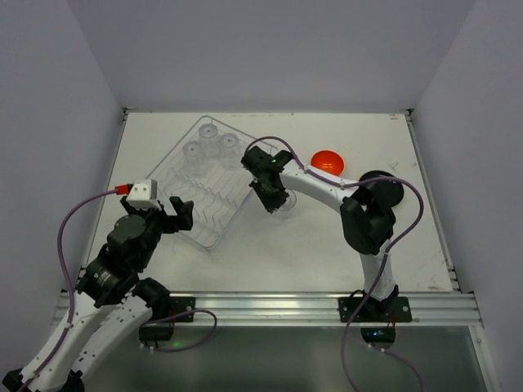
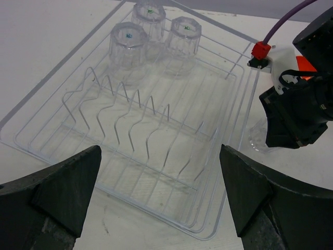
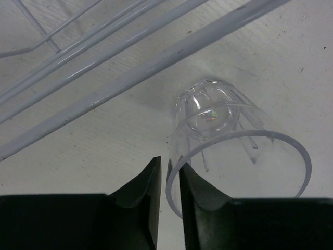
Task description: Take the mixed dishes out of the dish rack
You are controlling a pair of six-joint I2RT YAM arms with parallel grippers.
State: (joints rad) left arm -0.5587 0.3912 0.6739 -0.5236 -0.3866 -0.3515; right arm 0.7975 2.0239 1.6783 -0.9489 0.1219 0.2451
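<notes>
Large rectangular white wire dish rack: three small clear tumblers sit at its far end, plate tines bare.

A fourth clear tumbler is on the white table, mouth up, just beside the rack's right rim. The right gripper has its jaws nearly closed astride the rim wall. Whether they pinch it or sit slack, I cannot tell.

Small orange bowl is out, right of the rack. A black round disc lies beyond it, half hidden by the arm, likely the plate.

Left gripper is spread wide and empty over the rack's near end.

Judged: about half done, with three tumblers yet to lift.
</notes>
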